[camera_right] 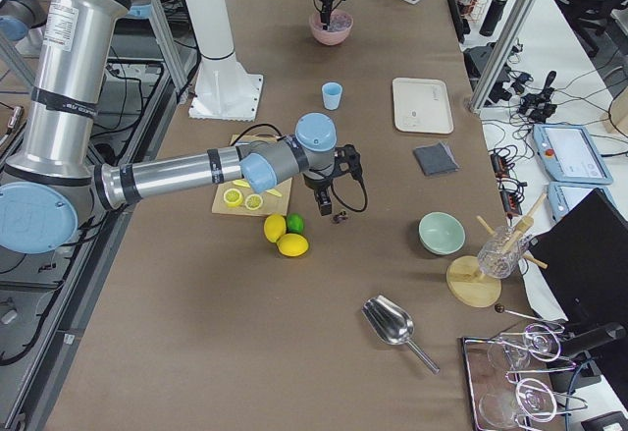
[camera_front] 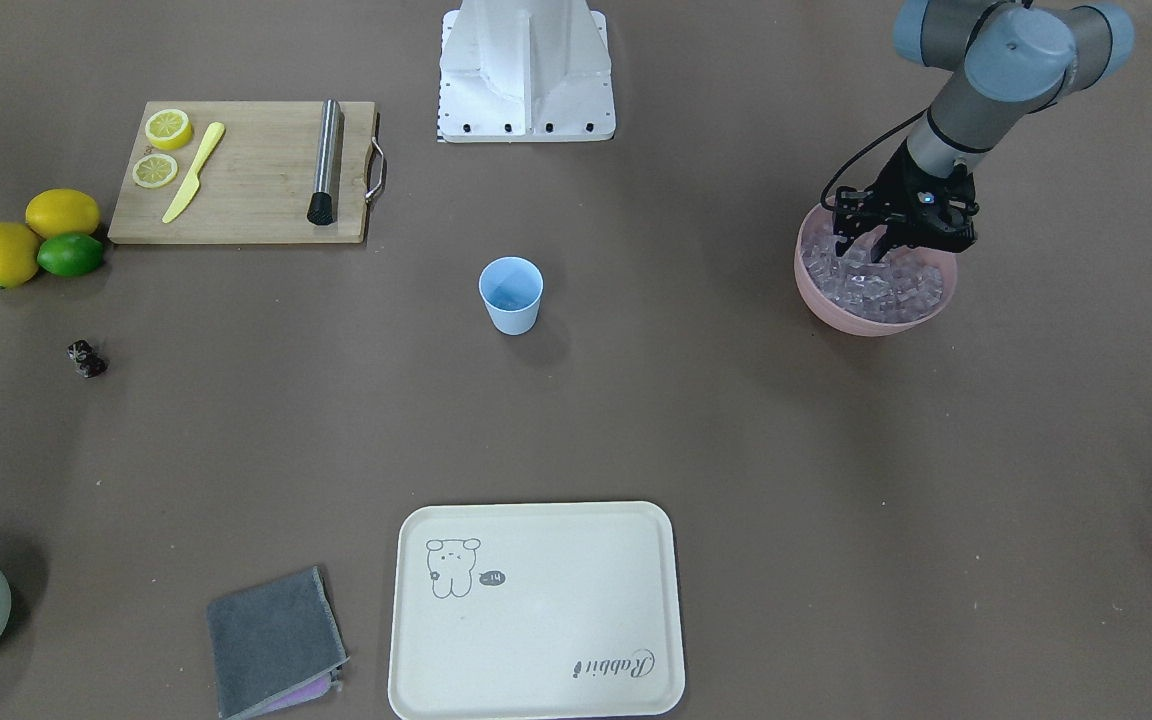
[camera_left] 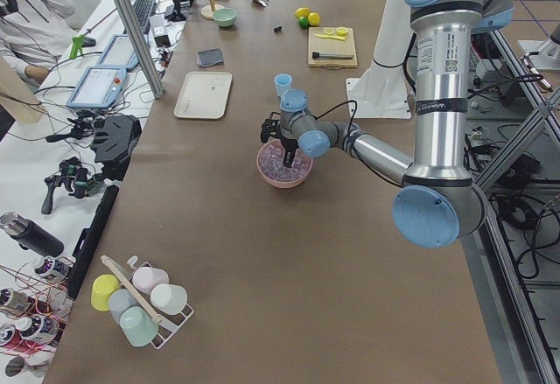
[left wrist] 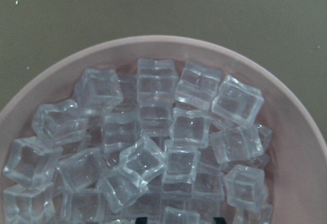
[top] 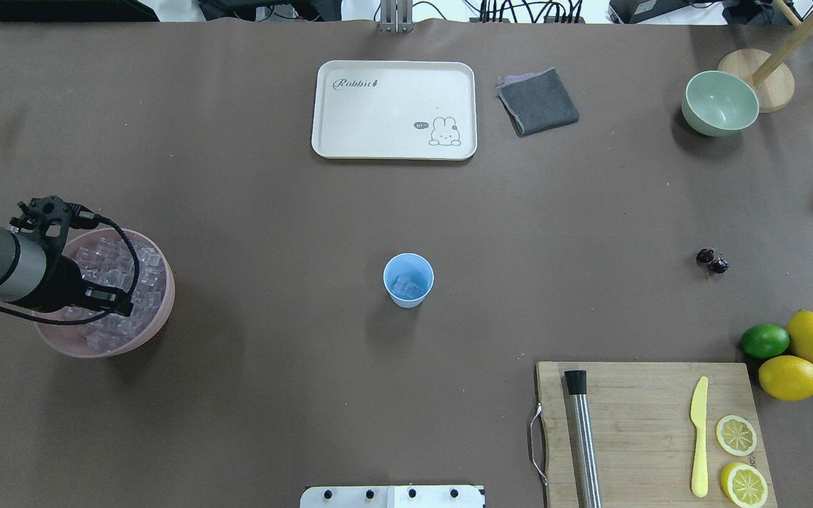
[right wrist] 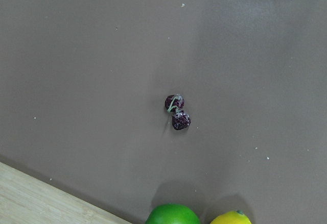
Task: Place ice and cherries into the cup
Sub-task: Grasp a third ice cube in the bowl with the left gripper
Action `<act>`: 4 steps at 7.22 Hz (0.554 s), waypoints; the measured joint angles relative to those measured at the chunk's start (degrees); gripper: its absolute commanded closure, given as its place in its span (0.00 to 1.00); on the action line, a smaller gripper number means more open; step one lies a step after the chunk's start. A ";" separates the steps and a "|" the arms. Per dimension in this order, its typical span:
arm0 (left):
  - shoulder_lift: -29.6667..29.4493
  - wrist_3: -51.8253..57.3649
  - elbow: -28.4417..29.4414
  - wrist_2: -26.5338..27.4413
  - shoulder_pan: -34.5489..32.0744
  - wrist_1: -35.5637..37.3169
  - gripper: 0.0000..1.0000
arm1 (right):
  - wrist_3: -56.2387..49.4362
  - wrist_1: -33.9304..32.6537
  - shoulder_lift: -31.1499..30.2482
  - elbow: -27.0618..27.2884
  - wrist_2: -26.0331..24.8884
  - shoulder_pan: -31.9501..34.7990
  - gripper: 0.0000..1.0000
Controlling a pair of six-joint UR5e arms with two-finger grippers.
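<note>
One cup stands mid-table, and I place everything else from it. A few cubes of ice already lie in it, though I can't count them. The rest, too many to count, fill one pink bowl well off to the cup's left on my side.

Two cherries, joined at the stems, lie on the bare table well off to the cup's right. Farther right and nearer me sit two whole lemons and one lime, touching one another. One cutting board, right of the cup and close to my base, carries two lemon halves, one yellow knife and one steel muddler. Beyond the cup lie one tray, one grey cloth and one green bowl.

My left gripper hangs over the pink bowl, fingers spread apart just above the cubes and gripping none. My right gripper hovers above the cherries, clear of them. Its fingers are wide open.
</note>
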 measured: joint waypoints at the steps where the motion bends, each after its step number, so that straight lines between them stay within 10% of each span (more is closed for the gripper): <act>1: -0.04 -0.01 0.13 0.00 0.02 0.00 0.56 | 0.00 -0.02 0.00 -0.04 0.03 0.00 0.00; 3: -0.15 0.00 0.33 -0.01 0.05 0.02 1.00 | 0.00 -0.03 0.00 -0.07 0.06 -0.02 0.00; 4: -0.16 0.04 0.21 -0.05 0.05 0.08 1.00 | 0.00 -0.03 0.00 -0.10 0.06 -0.02 0.00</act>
